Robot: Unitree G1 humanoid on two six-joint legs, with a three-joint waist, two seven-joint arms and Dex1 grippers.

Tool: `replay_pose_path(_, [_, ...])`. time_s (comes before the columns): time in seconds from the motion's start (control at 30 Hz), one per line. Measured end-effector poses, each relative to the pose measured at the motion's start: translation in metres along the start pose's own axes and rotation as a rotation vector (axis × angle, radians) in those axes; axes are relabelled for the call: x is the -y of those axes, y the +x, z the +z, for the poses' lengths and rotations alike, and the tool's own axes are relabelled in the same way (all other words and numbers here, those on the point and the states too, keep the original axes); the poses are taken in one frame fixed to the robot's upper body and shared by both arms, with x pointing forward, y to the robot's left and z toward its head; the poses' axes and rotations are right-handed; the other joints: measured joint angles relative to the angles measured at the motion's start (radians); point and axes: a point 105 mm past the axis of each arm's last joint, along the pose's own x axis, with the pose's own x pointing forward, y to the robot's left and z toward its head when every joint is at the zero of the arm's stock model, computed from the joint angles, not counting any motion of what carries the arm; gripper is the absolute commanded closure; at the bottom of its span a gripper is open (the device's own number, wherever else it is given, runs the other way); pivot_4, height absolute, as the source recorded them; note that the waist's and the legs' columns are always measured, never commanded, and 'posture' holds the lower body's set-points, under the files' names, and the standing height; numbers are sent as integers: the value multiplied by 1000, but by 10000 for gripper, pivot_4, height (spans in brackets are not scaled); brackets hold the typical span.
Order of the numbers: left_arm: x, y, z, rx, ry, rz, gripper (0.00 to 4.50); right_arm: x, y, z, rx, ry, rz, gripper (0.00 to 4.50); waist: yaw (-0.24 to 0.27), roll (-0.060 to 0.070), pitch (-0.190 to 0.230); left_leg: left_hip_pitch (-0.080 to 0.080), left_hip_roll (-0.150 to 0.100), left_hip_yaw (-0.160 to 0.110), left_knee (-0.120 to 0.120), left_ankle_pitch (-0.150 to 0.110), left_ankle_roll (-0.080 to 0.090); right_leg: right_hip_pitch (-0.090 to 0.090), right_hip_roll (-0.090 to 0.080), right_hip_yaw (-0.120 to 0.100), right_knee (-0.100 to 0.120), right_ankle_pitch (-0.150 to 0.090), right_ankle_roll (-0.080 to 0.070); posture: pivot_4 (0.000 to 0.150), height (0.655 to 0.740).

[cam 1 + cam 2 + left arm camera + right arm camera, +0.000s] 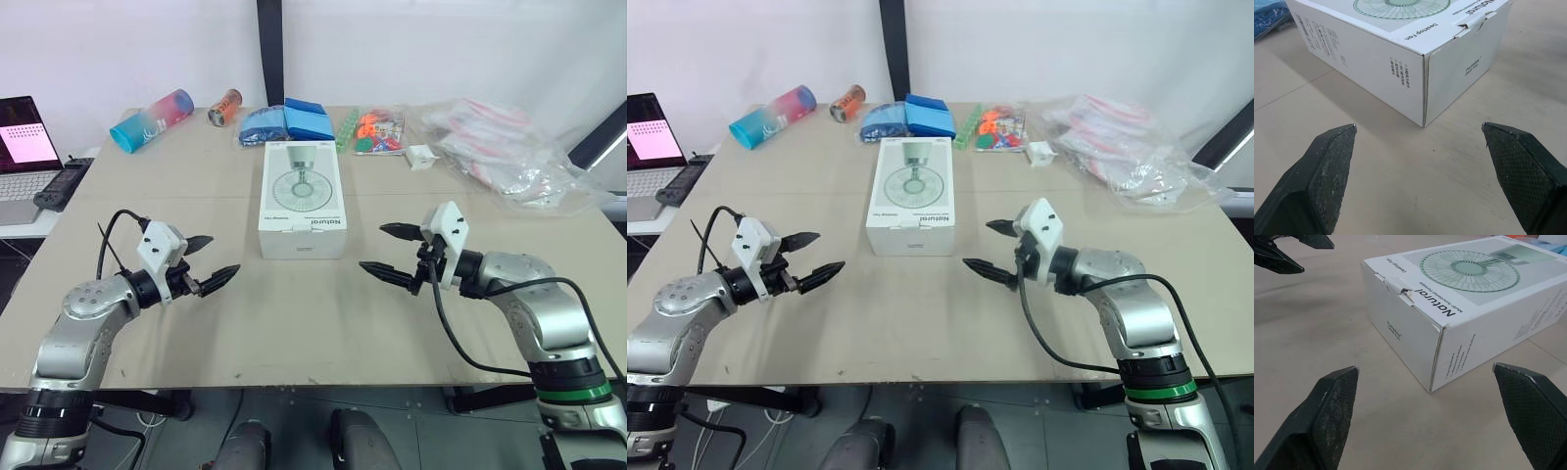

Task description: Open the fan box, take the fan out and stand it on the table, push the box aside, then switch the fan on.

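A white fan box (302, 200) with a fan picture on its lid lies flat and closed in the middle of the table, its tabbed end flap (1399, 284) facing me. My left gripper (209, 258) hovers open to the box's near left, pointing at its corner (1424, 88). My right gripper (390, 251) is open at the box's near right, a short gap from it. Neither touches the box. The fan itself is hidden inside.
Along the table's far edge lie a blue-pink bottle (152, 119), a can (224, 108), blue packs (289, 120), colourful packets (374, 130), a small white object (422, 158) and crinkled plastic bags (505, 147). A laptop (24, 147) sits off the table at left.
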Motion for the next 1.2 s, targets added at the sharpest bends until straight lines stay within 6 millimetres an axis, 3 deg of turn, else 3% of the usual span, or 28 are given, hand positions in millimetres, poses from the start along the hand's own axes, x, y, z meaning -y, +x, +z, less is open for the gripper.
replay_pose_path(0.67, [-3,-5,-6,-26,-21,25,1166,1,2,-2,-8,-1,-3,0,0,0,0,0,0,0,0,0,0,0,0,0,0,0,0,1500,7400])
replay_pose_path(0.83, [-11,-1,15,51,-10,35,13692,-1,8,4,22,-2,-29,0,0,0,0,0,0,0,0,0,0,0,0,0,0,0,0,1500,7400])
replay_pose_path(1.13, [-27,13,52,159,13,40,44661,-4,25,18,56,-41,-64,0,0,0,0,0,0,0,0,0,-1,0,0,0,0,1,0,1500,7400])
replay_pose_path(1.2, [-29,19,59,169,19,19,44661,-6,30,21,69,-47,-69,0,0,0,0,0,0,0,0,0,-1,0,0,0,0,1,0,1500,7400])
